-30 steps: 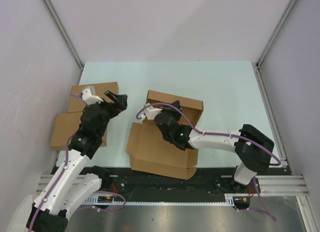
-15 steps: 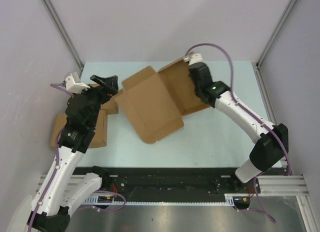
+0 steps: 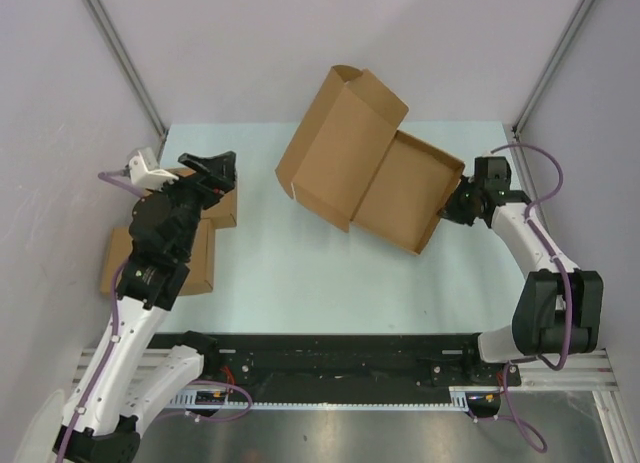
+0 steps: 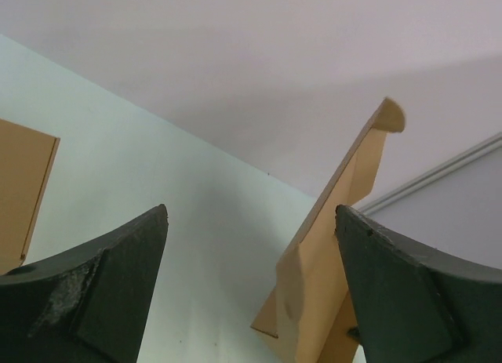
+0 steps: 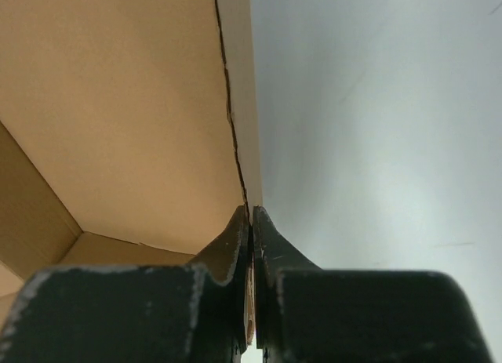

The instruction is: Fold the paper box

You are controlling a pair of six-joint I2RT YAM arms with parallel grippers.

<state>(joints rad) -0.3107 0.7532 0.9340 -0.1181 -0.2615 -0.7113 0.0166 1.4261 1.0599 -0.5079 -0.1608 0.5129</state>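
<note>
The paper box (image 3: 370, 163), a brown cardboard tray with its lid raised, hangs tilted over the back middle of the table. My right gripper (image 3: 462, 201) is shut on the edge of its right side wall, and the right wrist view shows the wall pinched between the fingers of that gripper (image 5: 251, 214), with the box's inside (image 5: 118, 104) to the left. My left gripper (image 3: 215, 168) stands open at the left, apart from the box. Seen from the left wrist, the box's edge (image 4: 337, 253) rises to the right of the gap in the left gripper (image 4: 251, 214).
Two flat finished cardboard boxes (image 3: 215, 205) (image 3: 120, 258) lie at the left edge under my left arm, and one corner (image 4: 23, 190) shows in the left wrist view. Grey walls with metal rails (image 3: 545, 73) enclose the pale table (image 3: 300, 273).
My right arm has swung the box from the middle across toward the right. The left gripper has shifted slightly left and stays open.
</note>
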